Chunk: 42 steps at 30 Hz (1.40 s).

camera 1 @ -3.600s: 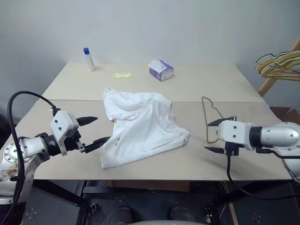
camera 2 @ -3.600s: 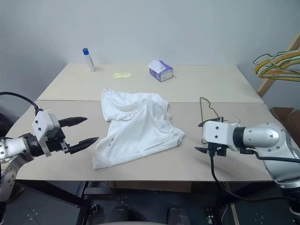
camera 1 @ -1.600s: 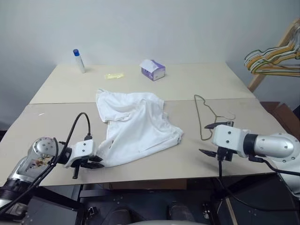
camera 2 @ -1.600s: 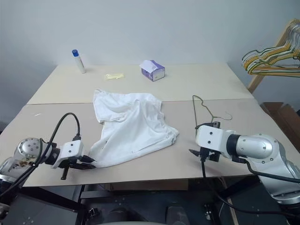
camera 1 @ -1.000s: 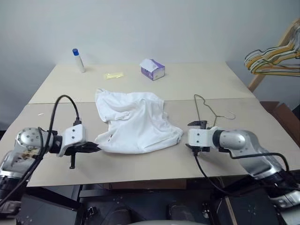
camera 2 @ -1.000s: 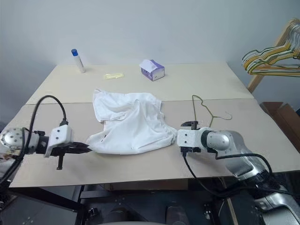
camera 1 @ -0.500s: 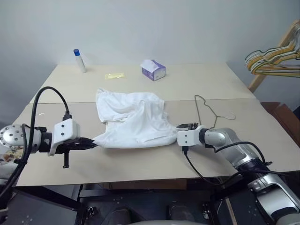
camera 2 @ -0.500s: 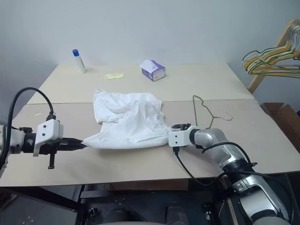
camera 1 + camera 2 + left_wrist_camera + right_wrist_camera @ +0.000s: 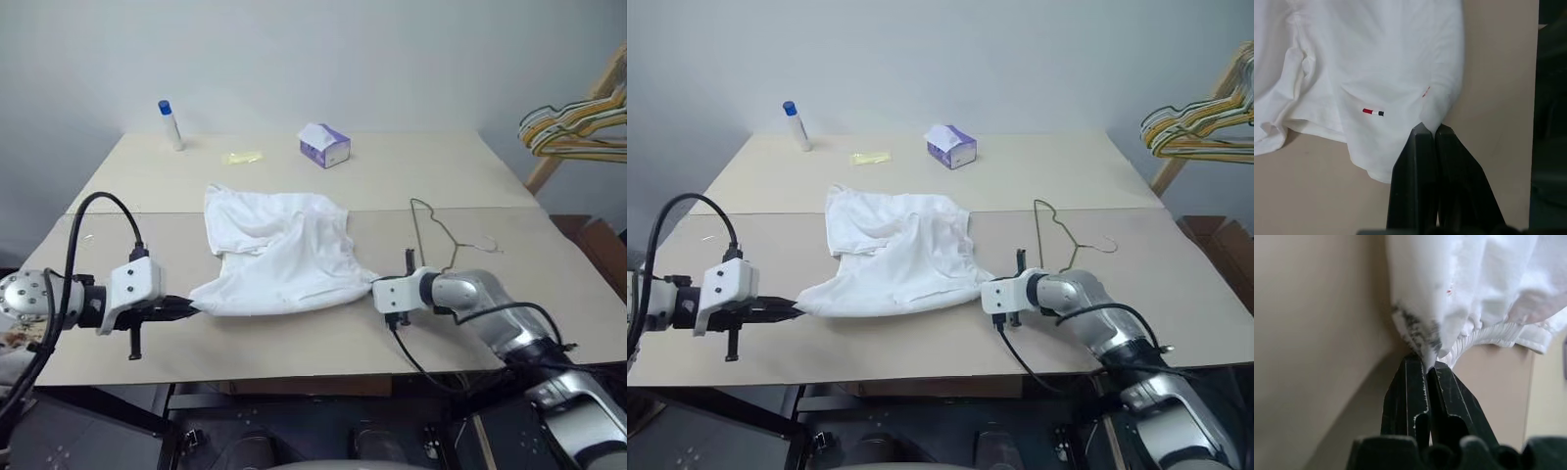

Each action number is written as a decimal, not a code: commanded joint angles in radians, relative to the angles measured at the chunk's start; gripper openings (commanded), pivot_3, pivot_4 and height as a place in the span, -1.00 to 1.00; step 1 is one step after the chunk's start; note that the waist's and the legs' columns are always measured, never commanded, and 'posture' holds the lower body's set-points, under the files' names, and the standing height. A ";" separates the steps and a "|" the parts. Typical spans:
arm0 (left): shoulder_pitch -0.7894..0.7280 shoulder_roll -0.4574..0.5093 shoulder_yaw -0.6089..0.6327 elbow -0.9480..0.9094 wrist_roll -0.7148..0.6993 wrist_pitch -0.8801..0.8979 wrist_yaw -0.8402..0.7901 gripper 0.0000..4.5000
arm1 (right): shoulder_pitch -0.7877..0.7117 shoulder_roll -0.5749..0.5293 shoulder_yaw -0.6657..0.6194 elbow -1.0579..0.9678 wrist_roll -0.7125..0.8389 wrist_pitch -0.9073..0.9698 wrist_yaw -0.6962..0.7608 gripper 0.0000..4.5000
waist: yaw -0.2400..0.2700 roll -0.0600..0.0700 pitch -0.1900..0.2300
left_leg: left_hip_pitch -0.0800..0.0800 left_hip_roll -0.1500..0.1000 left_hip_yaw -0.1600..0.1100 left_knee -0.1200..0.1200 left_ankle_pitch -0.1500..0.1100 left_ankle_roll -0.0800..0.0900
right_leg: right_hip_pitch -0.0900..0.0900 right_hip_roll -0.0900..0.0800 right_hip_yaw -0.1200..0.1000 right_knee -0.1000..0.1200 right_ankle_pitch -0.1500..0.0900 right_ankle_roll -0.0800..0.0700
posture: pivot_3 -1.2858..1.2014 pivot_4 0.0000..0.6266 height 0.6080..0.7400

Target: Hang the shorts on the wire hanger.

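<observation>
The white shorts lie crumpled mid-table, their near edge stretched between both grippers. My left gripper is shut on the near left corner; in the left wrist view its fingers pinch the hem of the shorts near a small red and dark tag. My right gripper is shut on the near right corner; in the right wrist view its fingers clamp the gathered waistband of the shorts. The wire hanger lies flat on the table just right of the shorts, behind my right gripper.
At the back of the table stand a white bottle with a blue cap, a small yellow item and a purple tissue box. A bunch of coloured hangers hangs on a wooden rack at the far right.
My right gripper moved left to the shorts' near right corner and shut on it. The left gripper, holding its corner, drew back and left, pulling the near edge taut.
</observation>
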<state>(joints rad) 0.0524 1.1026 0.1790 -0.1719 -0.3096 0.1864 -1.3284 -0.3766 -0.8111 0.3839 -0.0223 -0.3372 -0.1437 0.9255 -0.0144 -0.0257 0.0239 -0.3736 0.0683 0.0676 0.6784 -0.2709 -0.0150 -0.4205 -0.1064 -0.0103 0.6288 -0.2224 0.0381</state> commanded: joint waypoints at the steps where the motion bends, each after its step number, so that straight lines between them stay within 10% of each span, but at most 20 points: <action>1: 0.073 0.057 0.060 -0.053 0.014 -0.019 -0.042 -1.00 | 0.043 -0.077 -0.067 -0.198 0.077 0.077 0.118 -0.98 | 0.001 0.000 0.000 | 0.000 0.000 0.000 0.000 0.000 0.000 | 0.000 0.000 0.000 0.000 0.000 0.000 | 0.08 -1.00 1.00; 13: 0.079 0.075 0.031 -0.107 0.008 0.043 -0.038 -1.00 | 0.016 -0.120 -0.091 -0.298 0.128 0.198 0.203 -0.98 | 0.017 0.000 0.000 | 0.004 0.001 0.000 0.000 0.000 0.000 | 0.002 0.001 -0.001 0.002 -0.004 0.002 | 0.08 -1.00 1.00; 21: 0.352 0.088 0.075 -0.257 -0.028 0.029 -0.158 -1.00 | 0.042 -0.164 -0.067 -0.302 0.109 0.148 0.234 -0.98 | 0.010 0.000 0.000 | 0.000 0.001 0.001 0.000 -0.001 0.000 | -0.001 0.001 -0.001 0.001 -0.005 -0.002 | 0.06 -1.00 1.00; 28: 0.242 0.059 -0.004 -0.154 0.054 -0.026 -0.065 -1.00 | 0.064 -0.165 -0.049 -0.341 0.141 0.122 0.278 -0.98 | 0.026 0.000 0.000 | 0.007 0.001 0.000 0.000 0.000 -0.001 | 0.005 0.001 -0.002 0.003 -0.012 -0.003 | 0.07 -1.00 1.00; 32: 0.272 0.106 0.042 -0.146 -0.006 -0.031 -0.171 -0.72 | 0.099 -0.183 -0.061 -0.394 0.184 0.143 0.327 -0.49 | 0.025 0.000 0.000 | 0.003 0.001 0.000 0.000 0.000 -0.001 | 0.001 0.001 -0.002 0.003 -0.006 -0.003 | 0.06 -1.00 1.00; 42: 0.096 0.099 0.147 -0.008 -0.144 -0.026 -0.238 0.69 | 0.102 -0.185 -0.257 -0.449 0.440 0.353 0.315 0.89 | 0.024 0.000 0.000 | 0.005 0.002 0.000 0.000 0.000 -0.001 | 0.002 0.001 -0.003 0.004 -0.011 -0.002 | 0.03 -1.00 1.00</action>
<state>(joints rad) 0.1970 1.2096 0.2946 -0.1862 -0.4006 0.1472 -1.5792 -0.2322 -1.0140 0.1942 -0.4544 0.0483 0.1452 1.2788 0.0091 -0.0260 0.0238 -0.3684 0.0702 0.0677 0.6789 -0.2712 -0.0161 -0.4178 -0.1057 -0.0130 0.6325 -0.2336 0.0363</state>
